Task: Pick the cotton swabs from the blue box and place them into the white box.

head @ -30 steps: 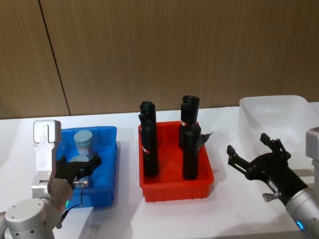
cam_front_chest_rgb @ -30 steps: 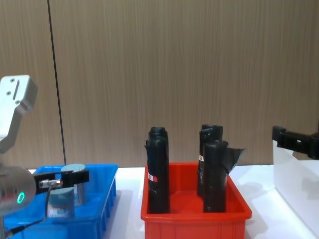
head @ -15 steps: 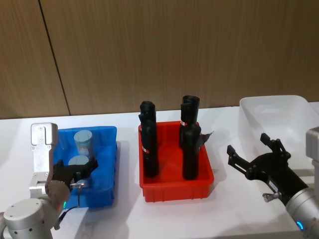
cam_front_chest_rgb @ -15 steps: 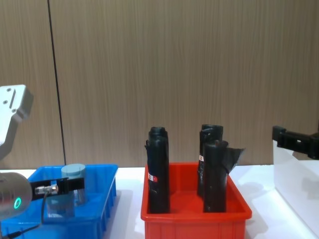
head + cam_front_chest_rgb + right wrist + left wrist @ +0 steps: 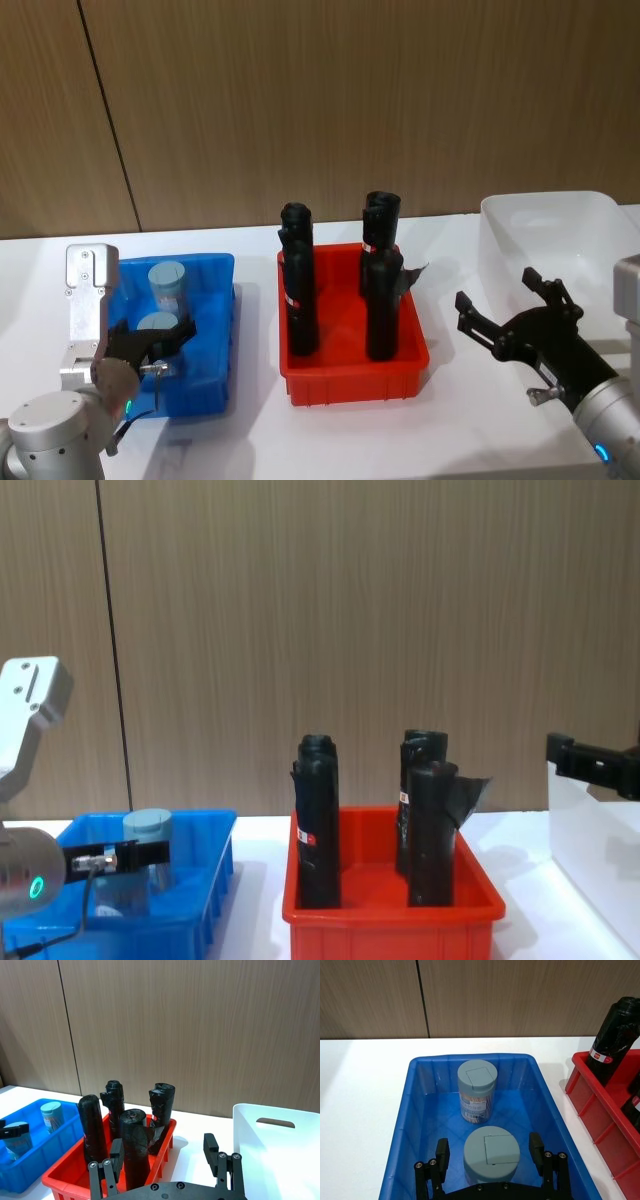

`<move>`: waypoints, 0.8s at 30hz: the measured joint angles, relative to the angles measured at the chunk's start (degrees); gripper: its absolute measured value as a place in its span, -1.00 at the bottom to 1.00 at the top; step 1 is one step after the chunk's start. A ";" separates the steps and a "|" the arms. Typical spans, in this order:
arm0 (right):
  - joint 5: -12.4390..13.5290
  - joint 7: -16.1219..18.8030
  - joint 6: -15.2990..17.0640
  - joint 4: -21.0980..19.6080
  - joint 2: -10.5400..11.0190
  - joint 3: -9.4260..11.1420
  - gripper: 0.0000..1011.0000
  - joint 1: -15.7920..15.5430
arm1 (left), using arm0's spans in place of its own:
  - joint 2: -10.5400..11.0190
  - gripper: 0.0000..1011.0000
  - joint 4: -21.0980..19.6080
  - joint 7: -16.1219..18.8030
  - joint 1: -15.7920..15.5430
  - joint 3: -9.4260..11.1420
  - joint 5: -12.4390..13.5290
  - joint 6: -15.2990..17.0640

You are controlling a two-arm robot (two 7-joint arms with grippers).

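Left pincer (image 5: 489, 1149), spread wide, straddles the nearer upright cotton swabs (image 5: 491, 1164) jar in the blue box (image 5: 420, 1105), seemingly without contact; right pincer (image 5: 497, 292) hangs wide near the white box (image 5: 600, 215).

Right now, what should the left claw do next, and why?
Probably close on the nearer cotton swabs jar: the open left gripper sits in the blue box, fingers flanking it with gaps either side, nothing gripped yet. The right gripper hovers open beside the white box.
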 joint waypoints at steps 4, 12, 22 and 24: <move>0.00 0.00 0.00 0.00 0.00 0.00 0.98 0.00 | -0.23 0.99 1.39 -0.88 -0.75 -0.15 0.56 0.07; 0.00 0.00 0.00 0.00 0.00 0.00 0.98 0.00 | -0.54 0.91 3.40 -2.41 -1.85 -0.35 1.40 0.33; 0.00 0.00 0.00 0.00 0.00 0.00 0.98 0.00 | -0.82 0.38 5.02 -4.52 -2.80 -0.44 2.68 0.69; 0.00 0.00 0.00 0.00 0.00 0.00 0.98 0.00 | -0.85 0.32 5.09 -4.88 -2.90 -0.44 2.95 0.74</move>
